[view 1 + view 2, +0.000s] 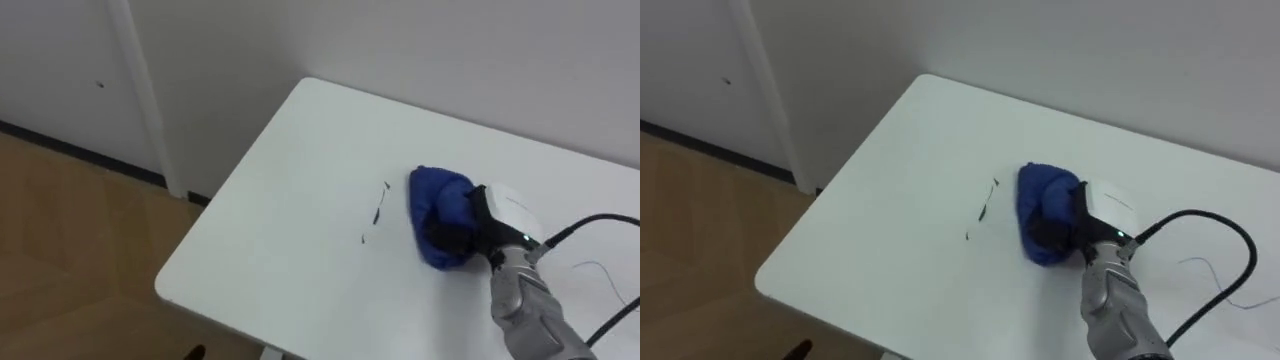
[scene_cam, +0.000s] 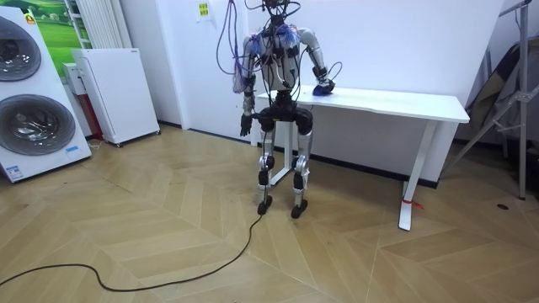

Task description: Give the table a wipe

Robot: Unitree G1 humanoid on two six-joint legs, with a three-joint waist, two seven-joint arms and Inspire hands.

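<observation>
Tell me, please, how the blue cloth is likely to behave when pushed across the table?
The cloth lies bunched in folds in the right hand, so it is probably soft and floppy. On the smooth white table it should slide easily, though it may bunch further rather than keep its shape.

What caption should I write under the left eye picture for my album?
Robot's right hand grips a blue cloth on the white table beside dark marks.

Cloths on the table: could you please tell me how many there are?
1: the blue cloth lies bunched on the white table, gripped by the right hand, beside a dark mark. Another could hide beneath it.
</observation>
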